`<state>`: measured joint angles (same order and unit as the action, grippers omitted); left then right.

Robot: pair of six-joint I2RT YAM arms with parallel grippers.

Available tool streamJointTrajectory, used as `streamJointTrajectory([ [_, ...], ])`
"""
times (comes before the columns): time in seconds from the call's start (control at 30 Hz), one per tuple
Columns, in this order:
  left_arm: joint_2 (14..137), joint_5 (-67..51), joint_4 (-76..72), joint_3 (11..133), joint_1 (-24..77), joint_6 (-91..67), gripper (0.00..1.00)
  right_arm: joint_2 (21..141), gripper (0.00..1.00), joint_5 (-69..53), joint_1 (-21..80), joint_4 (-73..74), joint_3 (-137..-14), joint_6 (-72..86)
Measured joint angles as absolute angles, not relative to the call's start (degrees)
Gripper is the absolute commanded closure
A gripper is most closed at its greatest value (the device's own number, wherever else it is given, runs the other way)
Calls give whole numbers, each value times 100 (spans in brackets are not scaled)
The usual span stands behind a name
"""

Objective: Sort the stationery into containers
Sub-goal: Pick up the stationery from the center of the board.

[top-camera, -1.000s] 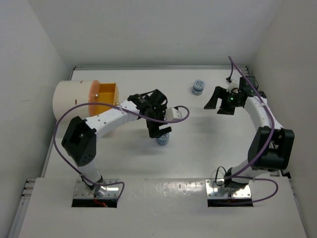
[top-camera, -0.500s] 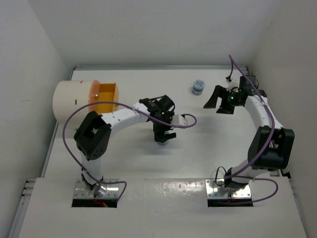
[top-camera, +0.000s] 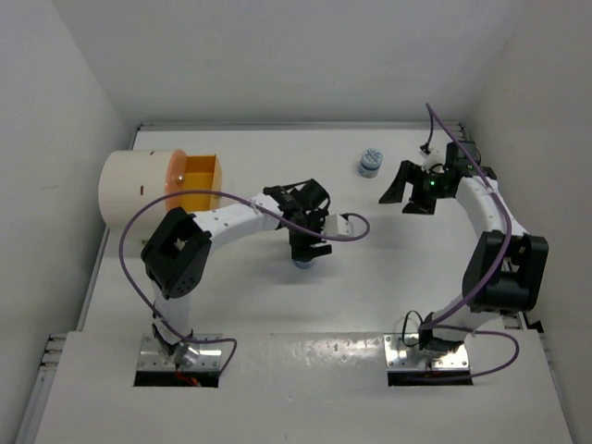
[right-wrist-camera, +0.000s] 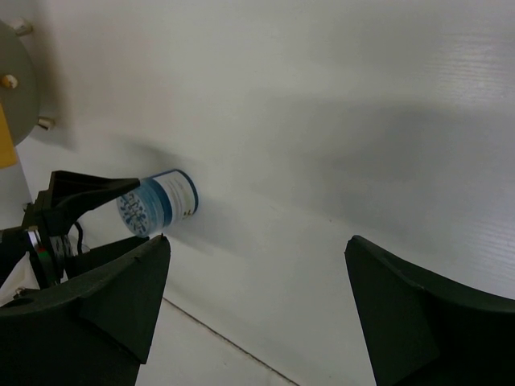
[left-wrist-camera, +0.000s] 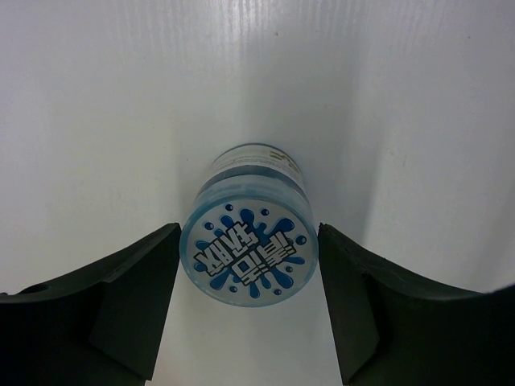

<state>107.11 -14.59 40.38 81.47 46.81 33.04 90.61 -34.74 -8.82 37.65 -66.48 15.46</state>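
Observation:
A round blue-and-white piece (left-wrist-camera: pixel 249 249) stands on the white table. My left gripper (left-wrist-camera: pixel 249 310) reaches down over it, and both fingers (left-wrist-camera: pixel 137 305) are closing in on its sides. From above, this gripper (top-camera: pixel 304 250) hides nearly all of the piece (top-camera: pixel 302 265). The right wrist view shows the same piece (right-wrist-camera: pixel 161 203). A second blue-and-white piece (top-camera: pixel 370 163) stands at the back. Just to its right, my right gripper (top-camera: pixel 404 196) is open with nothing in it (right-wrist-camera: pixel 257 241). The cream drum (top-camera: pixel 134 185) lies at the left with one orange drawer (top-camera: pixel 199 180) pulled out.
White walls close in the table on the left, back and right. The purple cable of the left arm loops beside its gripper (top-camera: pixel 356 225). The drum's round face with small knobs (right-wrist-camera: pixel 12 72) shows at the far left of the right wrist view.
My left gripper has come down over the blue-and-white piece, and its jaws have narrowed around it. The right arm has hardly moved.

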Motion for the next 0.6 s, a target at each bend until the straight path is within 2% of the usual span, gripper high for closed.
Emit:
streamJointTrajectory([
  [0.17, 10715, -1385, 4016, 8103, 4683, 3301, 26, 9076, 12, -3481, -882, 3778, -6661, 1546],
  [0.27, 10715, -1369, 4016, 8095, 4683, 3304, 42, 9085, 12, -3485, -882, 3780, -6663, 1546],
  [0.3, 10715, -1369, 4016, 8095, 4683, 3315, 51, 9087, 12, -3487, -882, 3782, -6670, 1546],
  [0.4, 10715, -1367, 4018, 8095, 4683, 3321, 61, 9096, 12, -3500, -882, 3782, -6700, 1546],
  [0.6, 10700, -1393, 4425, 8331, 4569, 3391, 71, 9148, 13, -3544, -875, 3780, -6757, 1546],
])
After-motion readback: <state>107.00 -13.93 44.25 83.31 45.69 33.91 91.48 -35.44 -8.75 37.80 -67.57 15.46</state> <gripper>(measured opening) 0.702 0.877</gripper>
